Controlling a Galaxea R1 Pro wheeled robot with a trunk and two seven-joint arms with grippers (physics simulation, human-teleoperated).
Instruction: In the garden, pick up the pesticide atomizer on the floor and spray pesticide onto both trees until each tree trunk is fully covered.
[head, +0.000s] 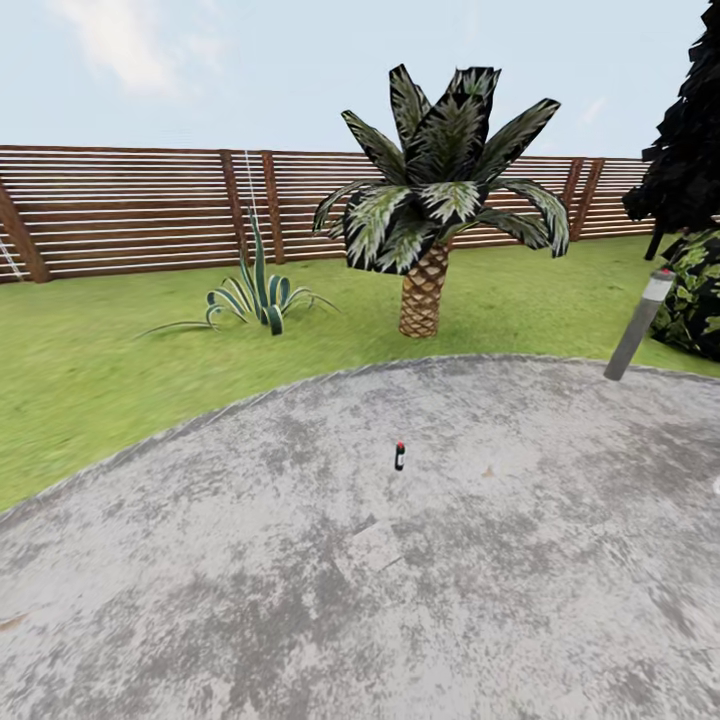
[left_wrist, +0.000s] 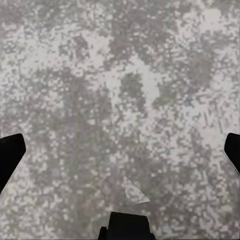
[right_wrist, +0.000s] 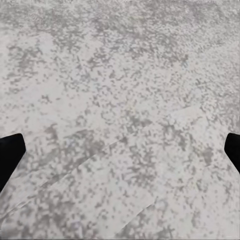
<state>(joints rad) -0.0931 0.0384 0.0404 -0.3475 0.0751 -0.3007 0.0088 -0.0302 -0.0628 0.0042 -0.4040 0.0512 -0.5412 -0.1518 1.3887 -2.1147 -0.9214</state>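
Where the head view looks forward and down, a wide grey mottled paving stone (head: 300, 580) fills the lower half, curving against green grass (head: 90, 370) beyond. Near the middle of that stone stands the pesticide atomizer (head: 400, 456), small, upright, dark-bodied with a red top, alone and well apart from everything else. Behind it on the lawn grows a short palm (head: 425, 230) with a scaly brown trunk, and to its left a spiky striped plant (head: 255, 295). A grey garden post (head: 638, 325) leans at the stone's right edge, beside dark foliage (head: 690, 150). A brown slatted fence (head: 130, 210) rings the back under pale sky.

From the left wrist view, blotchy grey stone (left_wrist: 120, 100) lies below; the left end effector (left_wrist: 120, 155) has its black fingertips (left_wrist: 10, 155) at opposite edges, spread wide, holding nothing.

From the right wrist view, paler grey stone (right_wrist: 120, 100) shows faint creases; the right end effector (right_wrist: 120, 155) likewise has its fingertips (right_wrist: 10, 155) far apart and empty.
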